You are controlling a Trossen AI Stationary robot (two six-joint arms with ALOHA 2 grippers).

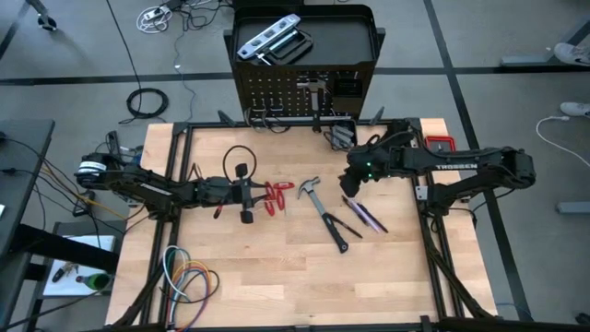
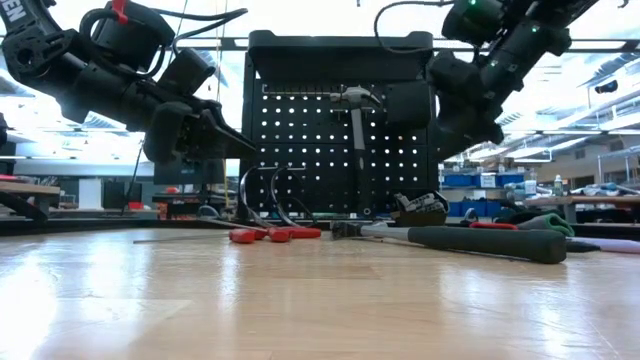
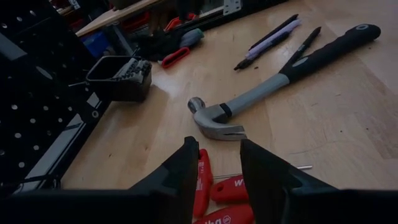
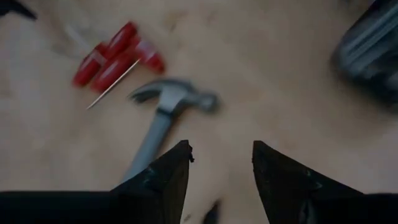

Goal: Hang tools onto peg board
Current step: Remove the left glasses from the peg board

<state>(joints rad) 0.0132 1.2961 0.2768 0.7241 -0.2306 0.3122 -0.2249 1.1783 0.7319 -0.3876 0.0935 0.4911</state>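
"TROSSEN" lettering on right arm [image 1: 458,167]

Hovering over the light wooden tabletop [image 4: 261,81] with both dark fingers [image 4: 163,180] spread apart and holding nothing. Looking past the fingertips at a steel hammer [image 4: 168,109], blurred, handle running back beneath the near finger. Showing red-handled screwdrivers [image 4: 115,55] beyond the hammerhead.

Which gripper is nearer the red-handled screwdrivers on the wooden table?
Left. The left gripper hovers right beside the red-handled screwdrivers; the right gripper hangs farther off, beyond the steel hammer.
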